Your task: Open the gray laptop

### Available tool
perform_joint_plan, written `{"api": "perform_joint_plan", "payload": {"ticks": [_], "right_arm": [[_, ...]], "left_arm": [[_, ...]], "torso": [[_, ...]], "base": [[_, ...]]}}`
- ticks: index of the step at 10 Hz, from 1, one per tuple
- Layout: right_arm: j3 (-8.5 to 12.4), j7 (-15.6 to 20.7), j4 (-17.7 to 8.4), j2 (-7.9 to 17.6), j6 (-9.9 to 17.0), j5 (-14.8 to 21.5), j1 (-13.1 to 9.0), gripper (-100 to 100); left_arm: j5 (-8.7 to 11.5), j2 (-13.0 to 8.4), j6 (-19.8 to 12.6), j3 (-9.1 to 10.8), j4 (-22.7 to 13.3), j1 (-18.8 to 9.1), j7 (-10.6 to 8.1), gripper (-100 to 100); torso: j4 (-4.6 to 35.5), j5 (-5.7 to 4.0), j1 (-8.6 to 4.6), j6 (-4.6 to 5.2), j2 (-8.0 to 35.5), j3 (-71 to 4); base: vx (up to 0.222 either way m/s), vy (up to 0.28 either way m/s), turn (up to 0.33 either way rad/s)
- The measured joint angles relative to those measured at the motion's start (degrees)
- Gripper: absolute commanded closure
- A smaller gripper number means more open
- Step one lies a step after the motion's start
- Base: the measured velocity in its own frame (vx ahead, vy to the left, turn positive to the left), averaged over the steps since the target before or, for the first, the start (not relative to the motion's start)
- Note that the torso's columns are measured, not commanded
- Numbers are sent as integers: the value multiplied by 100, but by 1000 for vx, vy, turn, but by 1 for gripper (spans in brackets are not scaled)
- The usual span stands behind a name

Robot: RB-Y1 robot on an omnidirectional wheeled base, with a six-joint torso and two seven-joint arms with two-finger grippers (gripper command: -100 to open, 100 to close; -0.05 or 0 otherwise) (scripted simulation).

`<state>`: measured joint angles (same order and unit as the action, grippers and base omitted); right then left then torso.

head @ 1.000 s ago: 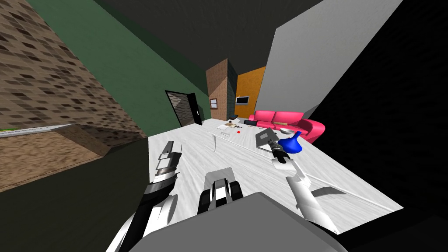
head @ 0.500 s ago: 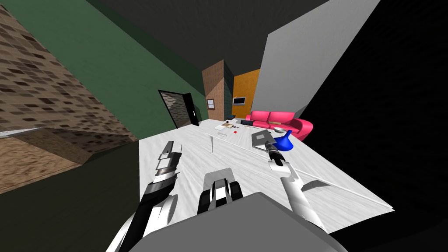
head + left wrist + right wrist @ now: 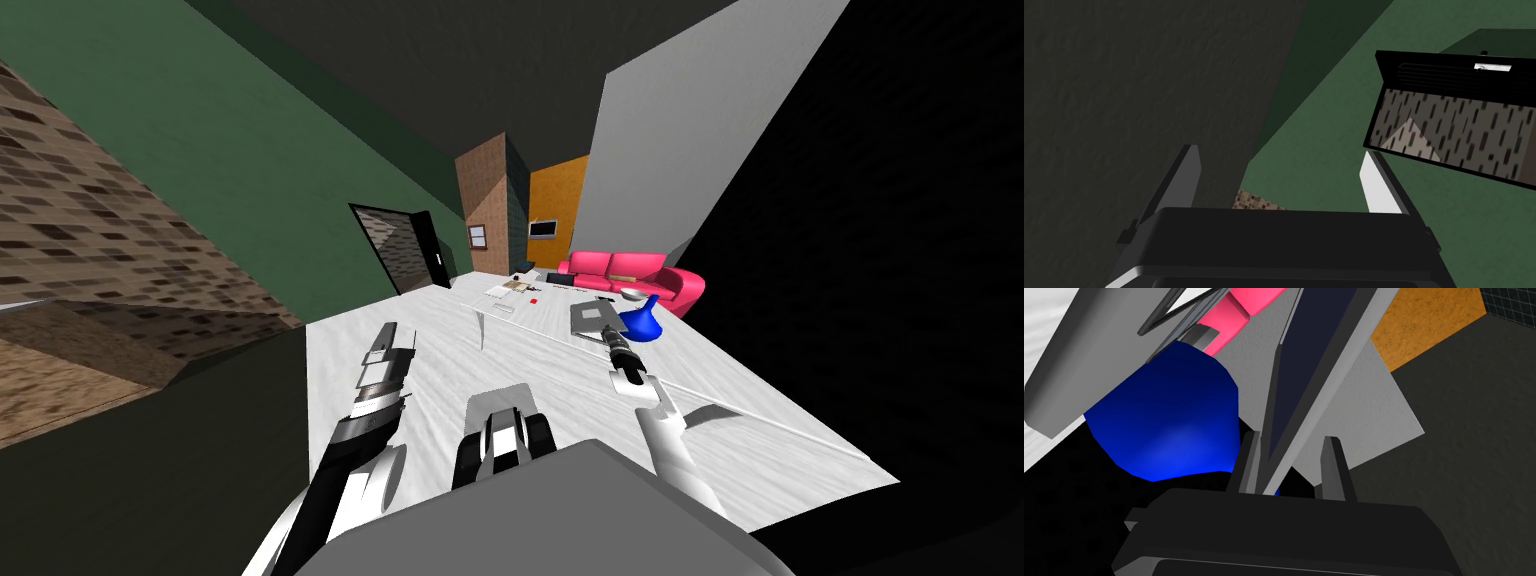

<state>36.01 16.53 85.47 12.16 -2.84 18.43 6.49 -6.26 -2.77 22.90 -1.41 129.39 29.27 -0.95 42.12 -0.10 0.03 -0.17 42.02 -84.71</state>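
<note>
Right wrist view, right hand (image 3: 1291, 437) grasping gray laptop (image 3: 1299, 378) lid, left hand (image 3: 1280, 150) released

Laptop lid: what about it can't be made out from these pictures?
Opening angle: head view, laptop lid too small, right gripper overlapping it.
Hinge: right wrist view, cut off by the picture's edge.
Gripped edge: right wrist view, hidden behind the gripper's dark body.

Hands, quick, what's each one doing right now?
Left hand: open, holding nothing.
Right hand: closed on the raised lid of the gray laptop.
</note>
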Motion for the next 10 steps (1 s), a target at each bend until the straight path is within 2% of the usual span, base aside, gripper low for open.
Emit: {"api": "perform_joint_plan", "payload": {"ticks": [3, 8, 10], "right_arm": [[-25, -48, 69, 173, 258, -38, -88, -100], [-119, -157, 362, 497, 898, -132, -189, -100], [-127, -189, 369, 639, 1101, -149, -300, -100]], "left_arm": [[0, 1, 0, -1, 0, -1, 0, 0], [0, 1, 0, -1, 0, -1, 0, 0], [0, 0, 0, -1, 0, -1, 0, 0]], "torso": [[19, 12, 4, 17, 36, 21], [24, 23, 12, 19, 36, 19], [22, 19, 5, 17, 30, 16]], "base": [[-44, 15, 38], [-49, 12, 40], [-32, 7, 24]]}}
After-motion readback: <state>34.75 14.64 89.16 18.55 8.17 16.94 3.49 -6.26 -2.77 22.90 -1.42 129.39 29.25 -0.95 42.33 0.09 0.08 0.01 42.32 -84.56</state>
